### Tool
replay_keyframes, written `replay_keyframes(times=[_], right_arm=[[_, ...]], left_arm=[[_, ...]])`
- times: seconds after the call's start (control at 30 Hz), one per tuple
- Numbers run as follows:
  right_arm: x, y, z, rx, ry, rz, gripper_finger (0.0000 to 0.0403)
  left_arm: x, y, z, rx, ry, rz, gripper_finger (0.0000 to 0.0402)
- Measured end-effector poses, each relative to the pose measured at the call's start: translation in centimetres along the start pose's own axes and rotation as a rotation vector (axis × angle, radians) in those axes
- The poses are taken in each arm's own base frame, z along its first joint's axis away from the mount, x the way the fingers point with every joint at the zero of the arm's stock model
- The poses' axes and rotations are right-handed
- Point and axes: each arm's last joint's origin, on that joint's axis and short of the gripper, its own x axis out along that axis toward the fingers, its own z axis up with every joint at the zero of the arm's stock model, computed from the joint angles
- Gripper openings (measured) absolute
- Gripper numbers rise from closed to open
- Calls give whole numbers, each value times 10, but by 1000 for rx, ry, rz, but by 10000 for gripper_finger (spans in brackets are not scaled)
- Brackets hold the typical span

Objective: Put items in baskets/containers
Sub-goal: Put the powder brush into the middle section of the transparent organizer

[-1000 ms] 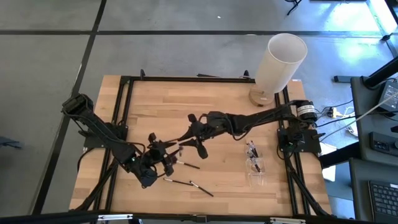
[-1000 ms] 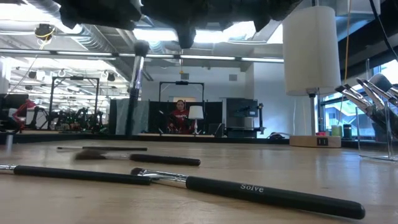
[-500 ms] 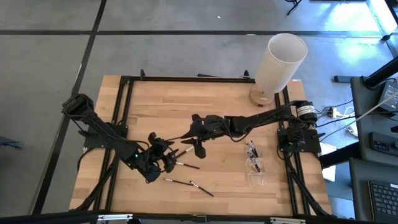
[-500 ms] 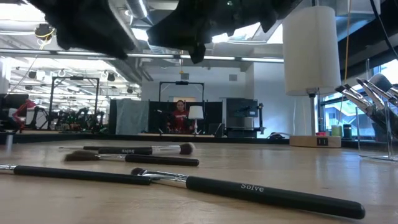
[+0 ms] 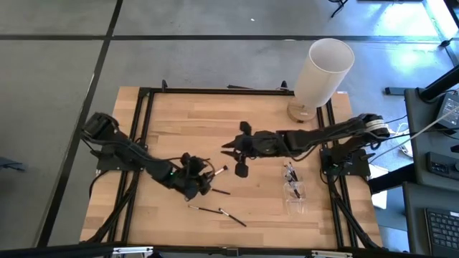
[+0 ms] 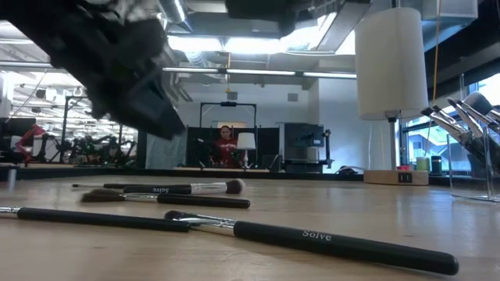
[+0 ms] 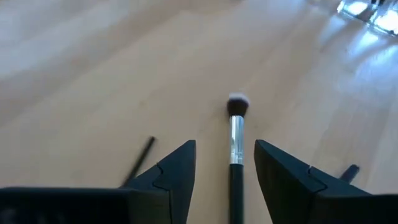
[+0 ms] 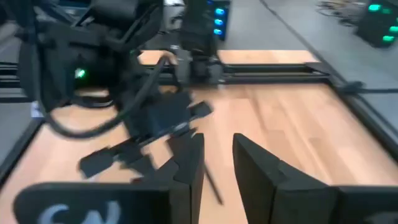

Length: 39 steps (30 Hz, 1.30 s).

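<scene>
- A black-handled brush (image 7: pixel 234 146) with silver ferrule and pale rounded tip lies flat on the table (image 5: pixel 179 122), between the spread fingers of the left pincer (image 7: pixel 225 165), which touch nothing.
- Other thin black brushes (image 5: pixel 215 211) lie near the table's front; in the low view one reads "Solve" (image 6: pixel 312 238).
- The clear box (image 5: pixel 294 188) sits toward the right side, with brushes inside.
- The right pincer (image 5: pixel 240 170) hangs above mid-table with a narrow gap between its fingers, holding nothing.

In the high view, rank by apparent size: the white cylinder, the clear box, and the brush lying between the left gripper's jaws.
1. White cylinder, by far the largest.
2. Clear box, much smaller.
3. Brush, thinnest; its visible length is much shorter than the box's, so that margin is clear.
</scene>
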Motion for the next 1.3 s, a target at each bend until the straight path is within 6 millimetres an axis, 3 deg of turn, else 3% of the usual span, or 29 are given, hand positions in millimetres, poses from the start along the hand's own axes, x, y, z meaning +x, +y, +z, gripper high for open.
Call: replay_keyframes(times=[0.2, 0.43, 0.83, 1.0, 1.3], right_arm=[[-21, -6, 8, 39, 17, -96, 84], [-25, 6, 5, 22, 38, -90, 84], [-25, 7, 2, 15, 65, -90, 84], [-25, 7, 3, 19, 53, -89, 84], [-25, 7, 3, 17, 52, -89, 84]], left_arm=[[31, 2, 7, 14, 110, 21, 157], [49, 11, 17, 81, 227, -23, 157], [50, 10, 15, 131, 342, -133, 157], [53, 9, 4, 172, 379, -125, 153], [58, 11, -9, 200, 383, -20, 78]])
